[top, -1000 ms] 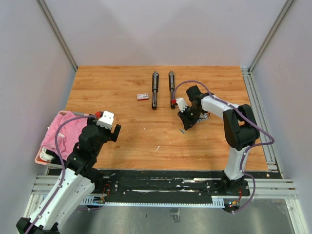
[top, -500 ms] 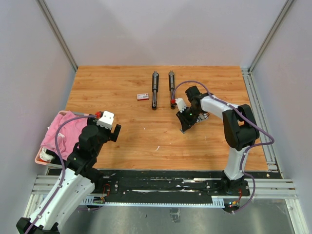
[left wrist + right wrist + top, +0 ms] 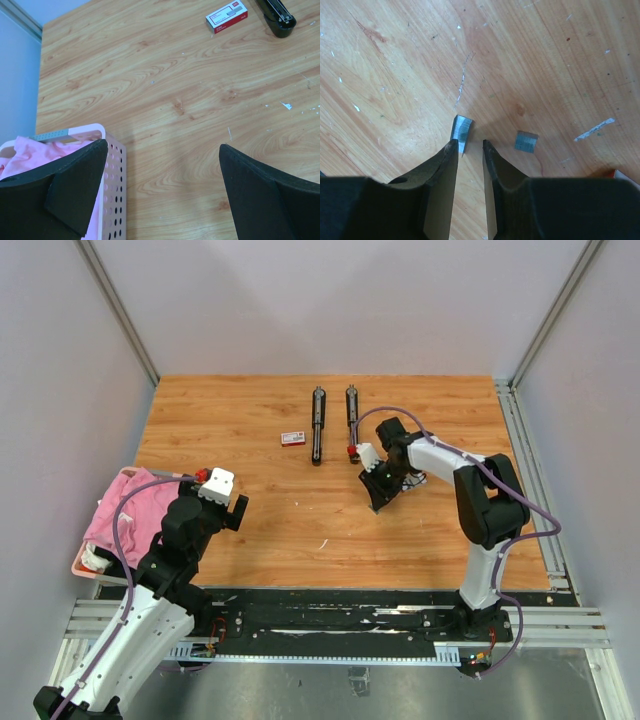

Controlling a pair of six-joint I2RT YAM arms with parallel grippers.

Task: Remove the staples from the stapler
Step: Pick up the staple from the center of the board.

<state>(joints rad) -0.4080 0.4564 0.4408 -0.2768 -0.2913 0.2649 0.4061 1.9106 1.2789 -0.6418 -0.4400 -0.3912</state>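
From behind my bases, the top camera overlooks the whole table. The camera on my left end effector, raised, shares the red-and-white box with it. The one on my right end effector hugs the wood.

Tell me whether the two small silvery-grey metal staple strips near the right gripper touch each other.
Apart: the right wrist view shows bare wood between the staple strip ahead of the jaws and the second staple strip.

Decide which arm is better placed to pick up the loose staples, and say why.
Right. The right gripper is down with a staple strip at its fingertips and a second strip just beside it. The left gripper, wide open, sits far away next to the pink basket.
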